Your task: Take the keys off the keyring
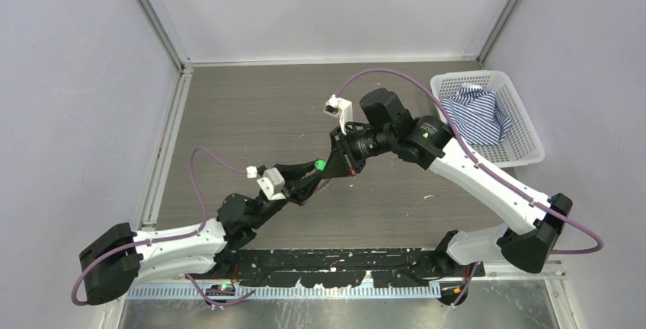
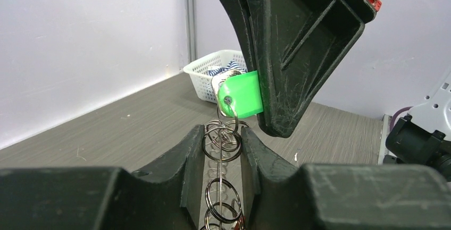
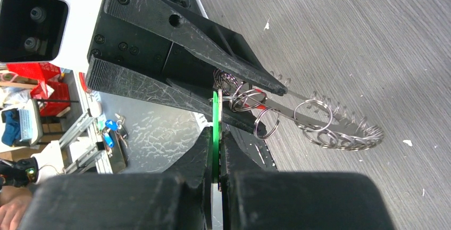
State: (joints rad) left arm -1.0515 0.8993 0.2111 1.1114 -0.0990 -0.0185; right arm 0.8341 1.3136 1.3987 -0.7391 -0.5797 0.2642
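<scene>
Right gripper pinches green key (linked rings lie inside left gripper).

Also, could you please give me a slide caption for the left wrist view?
Right gripper pinches the green-headed key above while the left gripper straddles the chain of rings hanging below it.

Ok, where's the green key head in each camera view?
Top external: green key head, near centre.
Left wrist: centre, above the wire rings.
Right wrist: edge-on, lower centre, clamped in the right gripper.
Shared landmark: left gripper, beside the key in all three.
</scene>
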